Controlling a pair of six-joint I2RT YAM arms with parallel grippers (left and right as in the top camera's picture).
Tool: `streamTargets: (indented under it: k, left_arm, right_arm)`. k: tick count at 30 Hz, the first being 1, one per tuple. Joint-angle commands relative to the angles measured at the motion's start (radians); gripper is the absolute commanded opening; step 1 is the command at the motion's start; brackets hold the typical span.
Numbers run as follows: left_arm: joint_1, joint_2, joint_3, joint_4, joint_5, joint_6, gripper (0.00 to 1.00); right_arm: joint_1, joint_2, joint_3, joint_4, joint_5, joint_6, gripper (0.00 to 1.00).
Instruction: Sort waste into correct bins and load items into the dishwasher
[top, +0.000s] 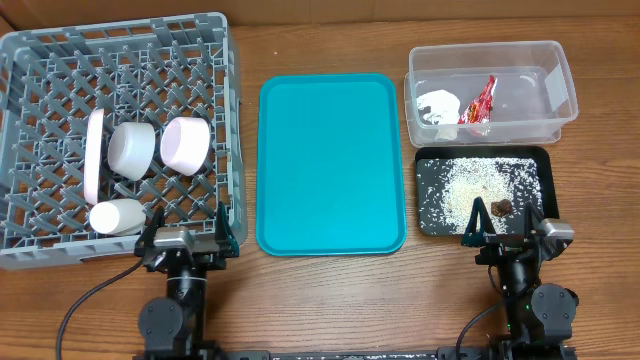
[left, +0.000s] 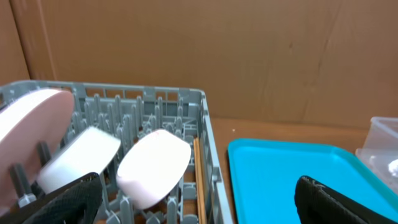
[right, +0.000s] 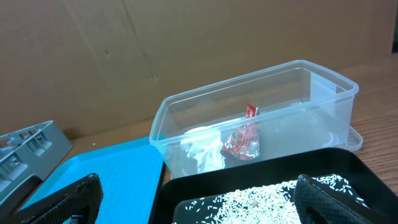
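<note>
The grey dishwasher rack at the left holds a plate on edge, a white bowl, a pinkish bowl and a cup. In the clear tub lie a red wrapper and a crumpled white piece. Rice grains and a brown lump lie in the black tray. My left gripper stands open at the rack's near right corner. My right gripper stands open at the black tray's near edge. Both are empty.
A teal tray lies bare between the rack and the bins. A brown wall rises behind the table in the wrist views. In the left wrist view the rack's right wall stands between the dishes and the teal tray.
</note>
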Motion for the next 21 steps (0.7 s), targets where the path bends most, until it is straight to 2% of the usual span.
streamTargets:
  k: [1, 7, 21]
  left_arm:
    - [0.005, -0.014, -0.061, 0.034, 0.016, 0.025, 1.0]
    - [0.005, -0.014, -0.059, -0.047, 0.013, 0.026, 1.0]
    - [0.005, -0.012, -0.059, -0.043, 0.013, 0.026, 1.0]
  right_arm:
    - [-0.003, -0.006, -0.01, 0.005, 0.002, -0.008, 1.0]
    - [-0.003, -0.006, -0.01, 0.005, 0.002, -0.008, 1.0]
    - [-0.003, -0.006, -0.01, 0.005, 0.002, -0.008, 1.0]
